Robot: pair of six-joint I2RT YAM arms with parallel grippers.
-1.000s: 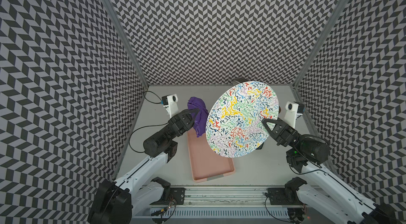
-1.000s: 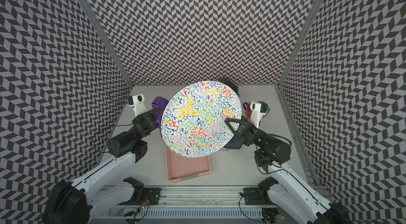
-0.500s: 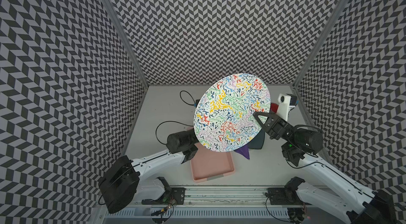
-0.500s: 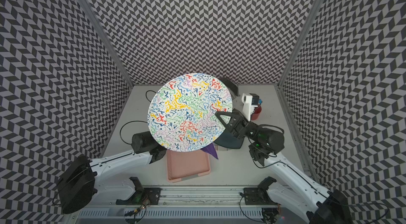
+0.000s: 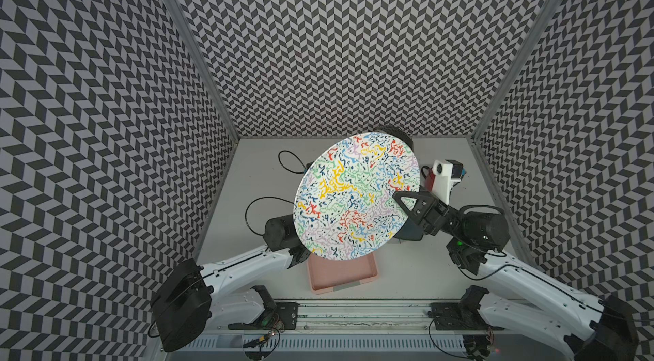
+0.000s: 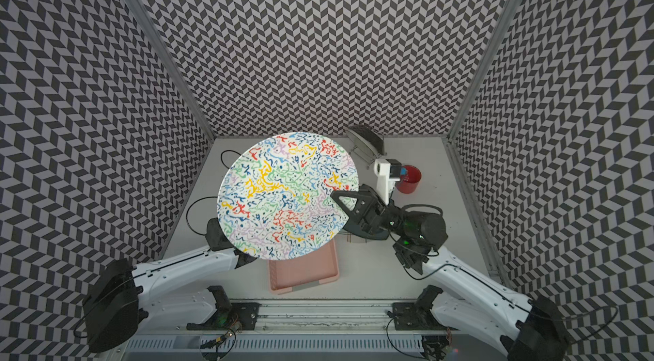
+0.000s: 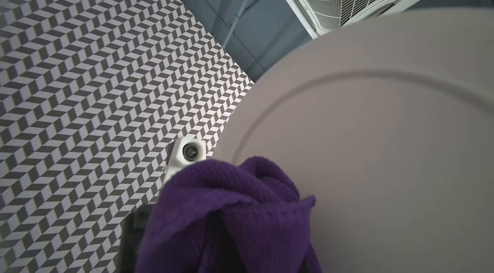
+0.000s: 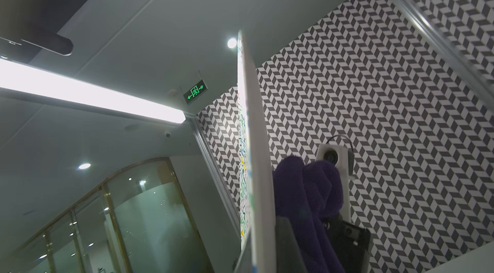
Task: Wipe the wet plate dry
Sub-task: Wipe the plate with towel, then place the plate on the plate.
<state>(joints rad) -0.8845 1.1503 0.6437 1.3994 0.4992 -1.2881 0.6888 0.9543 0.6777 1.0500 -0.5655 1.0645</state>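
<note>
A large white plate [image 5: 354, 196] with coloured squiggles is held tilted above the table in both top views [image 6: 283, 196]. My right gripper [image 5: 400, 196] is shut on its right rim, one finger across the patterned face. The right wrist view shows the plate [image 8: 254, 151] edge-on between the right gripper's [image 8: 256, 258] fingers. A purple cloth [image 7: 227, 218] rests against the plate's plain underside [image 7: 374, 151], with my left gripper [image 8: 344, 237] shut on it and its fingertips buried in the fabric. In the top views the plate hides the cloth and the left gripper.
A pink tray [image 5: 339, 274] lies on the table below the plate's near edge. A red cup [image 6: 408, 178] stands at the right, and a dark wire rack [image 6: 368, 140] at the back. Black cables [image 5: 258, 207] loop on the left. Patterned walls enclose three sides.
My left arm has swung from the plate's left side to beneath it, taking the cloth out of the top views. The right gripper has shifted the plate slightly left.
</note>
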